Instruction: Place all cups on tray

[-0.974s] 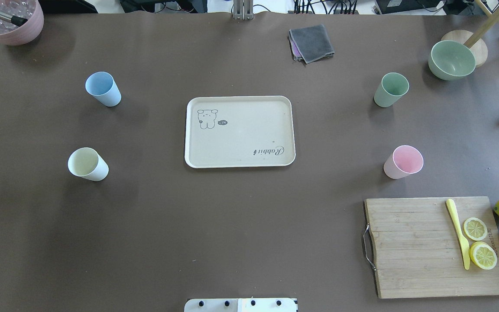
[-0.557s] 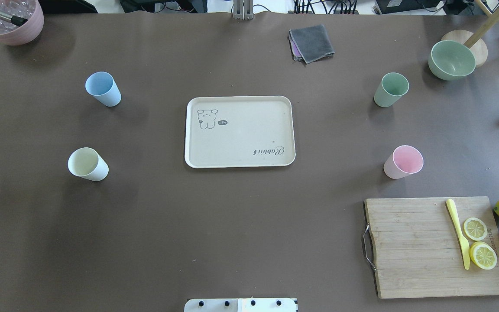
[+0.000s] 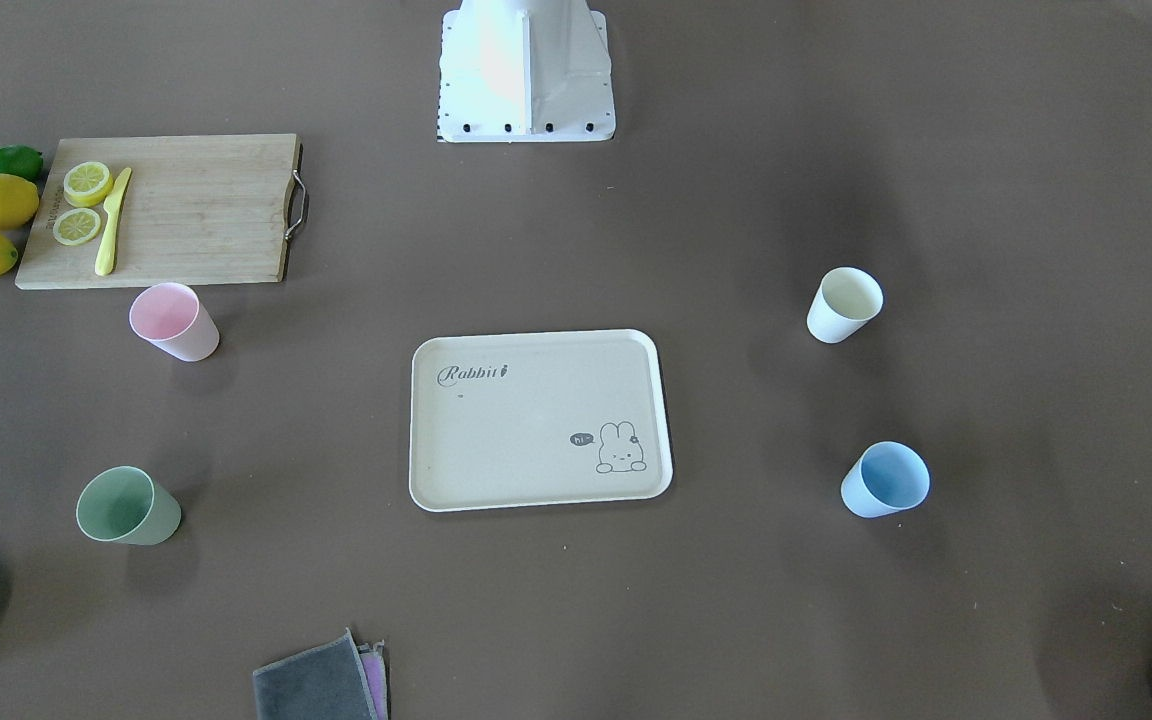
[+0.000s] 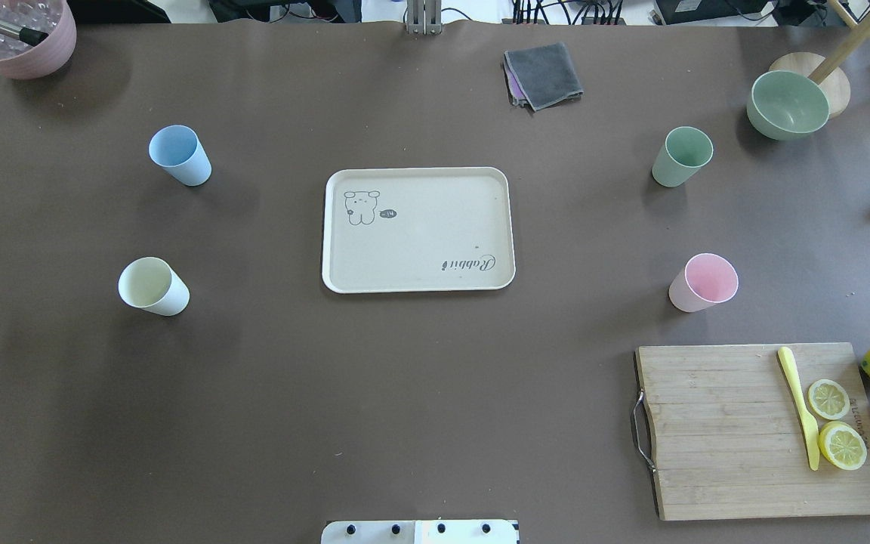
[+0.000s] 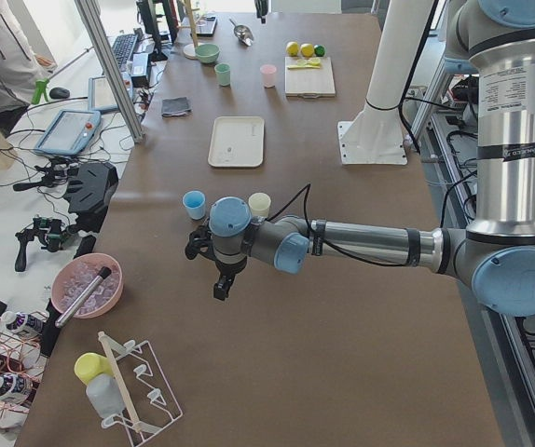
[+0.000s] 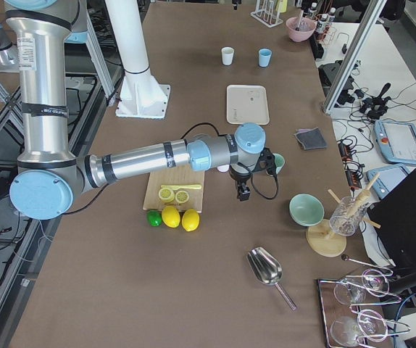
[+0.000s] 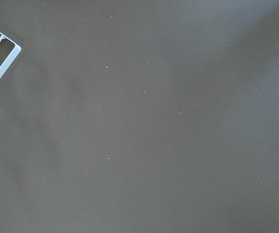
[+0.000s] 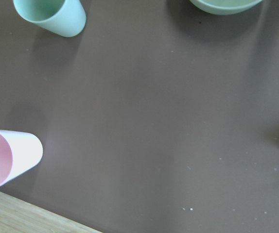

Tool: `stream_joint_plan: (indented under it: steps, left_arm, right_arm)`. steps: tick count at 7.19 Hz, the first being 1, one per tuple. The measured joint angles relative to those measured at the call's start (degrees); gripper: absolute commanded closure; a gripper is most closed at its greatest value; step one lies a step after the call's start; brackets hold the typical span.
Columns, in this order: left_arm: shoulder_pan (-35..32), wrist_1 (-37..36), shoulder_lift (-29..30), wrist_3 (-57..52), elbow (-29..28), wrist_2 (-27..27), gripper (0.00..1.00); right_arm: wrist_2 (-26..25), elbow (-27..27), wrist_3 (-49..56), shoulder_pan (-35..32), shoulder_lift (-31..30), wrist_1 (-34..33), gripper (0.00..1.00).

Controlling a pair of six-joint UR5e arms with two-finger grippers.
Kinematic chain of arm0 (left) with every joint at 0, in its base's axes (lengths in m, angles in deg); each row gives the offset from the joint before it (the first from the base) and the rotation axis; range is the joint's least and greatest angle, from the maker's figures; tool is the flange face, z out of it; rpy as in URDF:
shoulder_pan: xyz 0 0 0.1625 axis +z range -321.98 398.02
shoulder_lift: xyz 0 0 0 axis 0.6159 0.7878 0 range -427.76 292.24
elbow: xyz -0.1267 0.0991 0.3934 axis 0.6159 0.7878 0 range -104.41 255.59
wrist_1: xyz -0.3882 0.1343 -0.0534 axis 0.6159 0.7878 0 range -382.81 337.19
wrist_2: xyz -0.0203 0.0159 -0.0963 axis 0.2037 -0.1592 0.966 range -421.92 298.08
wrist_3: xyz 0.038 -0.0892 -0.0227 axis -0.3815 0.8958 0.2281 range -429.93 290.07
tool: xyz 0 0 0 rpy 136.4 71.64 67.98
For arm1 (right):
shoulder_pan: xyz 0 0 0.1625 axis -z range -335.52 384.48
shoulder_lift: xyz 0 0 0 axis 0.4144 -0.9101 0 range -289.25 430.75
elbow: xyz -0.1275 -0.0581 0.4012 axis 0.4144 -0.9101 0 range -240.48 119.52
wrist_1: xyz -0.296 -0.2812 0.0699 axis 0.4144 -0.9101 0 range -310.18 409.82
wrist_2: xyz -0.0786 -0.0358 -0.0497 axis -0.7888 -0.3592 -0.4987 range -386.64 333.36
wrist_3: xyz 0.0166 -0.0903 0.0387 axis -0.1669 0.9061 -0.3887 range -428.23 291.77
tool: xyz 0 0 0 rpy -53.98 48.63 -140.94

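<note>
The tray [image 4: 420,245] lies at the middle of the bench [image 4: 405,393] with nothing on it. All four cups stand upright on the bench, well apart from the tray: the blue cup [image 4: 179,155] and cream cup [image 4: 152,286] on the robot's left, the green cup [image 4: 681,156] and pink cup [image 4: 702,282] on its right. The left claw [image 5: 221,287] hangs over bare bench beyond the left pair. The right claw [image 6: 242,192] hangs near the right pair. Whether either claw is spread or closed cannot be told.
</note>
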Motion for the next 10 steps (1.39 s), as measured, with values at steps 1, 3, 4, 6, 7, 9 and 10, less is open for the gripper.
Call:
stream_joint_plan:
  steps: [1, 3, 4, 6, 7, 9, 10]
  left_arm:
    - [1.17, 1.99, 0.08, 4.62, 0.4, 0.05, 0.02]
    - [6.09, 3.73, 0.49, 14.28, 2.72, -1.04, 0.02]
    - [8.96, 3.88, 0.53, 18.8, 4.81, -2.62, 0.02]
    - [12.62, 3.97, 0.63, 25.2, 7.51, -4.85, 0.02]
    - [13.39, 3.97, 0.86, 26.51, 8.02, -5.32, 0.02]
    - [15.2, 3.95, 1.13, 29.85, 9.89, -5.61, 0.02]
    - [16.07, 3.95, 1.13, 31.55, 10.74, -5.64, 0.02]
  right_arm:
    - [-0.62, 1.68, -9.4, 4.21, 0.24, 4.06, 0.0]
    - [-7.45, 1.92, -26.65, 15.15, 0.51, 16.0, 0.06]
    - [-10.25, 0.92, -30.81, 19.12, 0.68, 19.71, 0.1]
    - [-11.98, -1.26, -32.94, 22.1, 1.27, 21.97, 0.14]
    - [-12.21, -3.56, -33.1, 22.75, 2.43, 22.19, 0.2]
    - [-12.05, -6.98, -33.4, 23.43, 4.84, 22.25, 1.0]
    - [-11.71, -7.47, -33.3, 23.55, 5.16, 22.25, 1.0]
